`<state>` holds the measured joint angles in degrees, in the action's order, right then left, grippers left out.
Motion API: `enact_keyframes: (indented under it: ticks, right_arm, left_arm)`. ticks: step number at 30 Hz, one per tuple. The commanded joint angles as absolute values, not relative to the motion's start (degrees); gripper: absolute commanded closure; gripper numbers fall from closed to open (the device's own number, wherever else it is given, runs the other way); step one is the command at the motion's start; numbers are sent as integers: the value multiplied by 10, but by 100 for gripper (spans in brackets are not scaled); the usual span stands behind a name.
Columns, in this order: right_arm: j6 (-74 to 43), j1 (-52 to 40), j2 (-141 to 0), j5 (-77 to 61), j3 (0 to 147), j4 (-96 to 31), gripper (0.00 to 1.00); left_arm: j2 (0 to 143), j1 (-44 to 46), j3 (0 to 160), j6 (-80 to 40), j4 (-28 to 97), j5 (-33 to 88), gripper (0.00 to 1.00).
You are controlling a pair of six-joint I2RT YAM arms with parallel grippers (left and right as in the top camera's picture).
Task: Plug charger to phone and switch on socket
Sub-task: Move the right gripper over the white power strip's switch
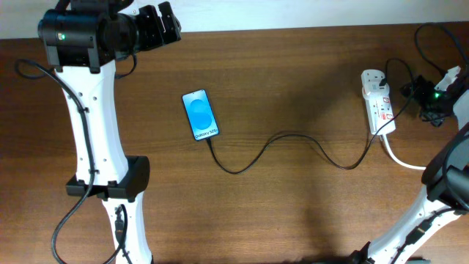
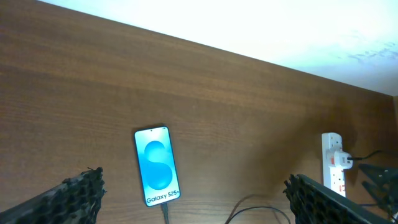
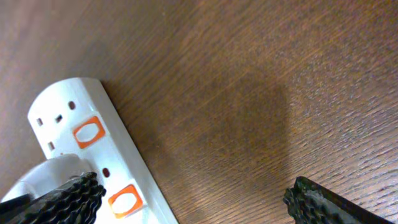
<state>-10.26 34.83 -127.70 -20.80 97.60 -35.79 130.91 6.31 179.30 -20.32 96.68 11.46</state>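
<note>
The phone (image 1: 201, 114) lies flat on the wooden table with a bright blue screen; it also shows in the left wrist view (image 2: 156, 165). The thin black charger cable (image 1: 293, 139) runs from the phone's lower end across the table to the white socket strip (image 1: 377, 103), where a white plug sits. In the right wrist view the socket (image 3: 93, 137) shows two orange switches. My left gripper (image 2: 193, 199) is open, held high at the table's far left. My right gripper (image 3: 193, 199) is open, with one finger beside the socket.
A thick white cord (image 1: 399, 155) leaves the socket toward the right arm. Black robot cables (image 1: 432, 37) lie at the far right. The left arm's white base column (image 1: 95, 147) stands at the left.
</note>
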Motion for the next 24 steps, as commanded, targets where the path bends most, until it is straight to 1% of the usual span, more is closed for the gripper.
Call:
enact_keyframes:
  ticks: [1,5,11,17,24]
  right_arm:
    - [-64,345,-1297,-223,976,-368,1]
    - [-22,326,-1310,-218,976,-372,1]
    - [-20,311,-1316,-174,976,-388,0]
    - [7,303,-1316,-173,976,-411,0]
    - [13,292,-1316,-171,975,-414,0]
  left_arm:
    - [1303,62,1797,-192,967,107,1]
    - [1303,62,1797,-192,967,110,1]
    - [1303,62,1797,-192,967,111,1]
    - [1303,62,1797,-192,967,111,1]
    - [1303,62,1797,-192,967,112,1]
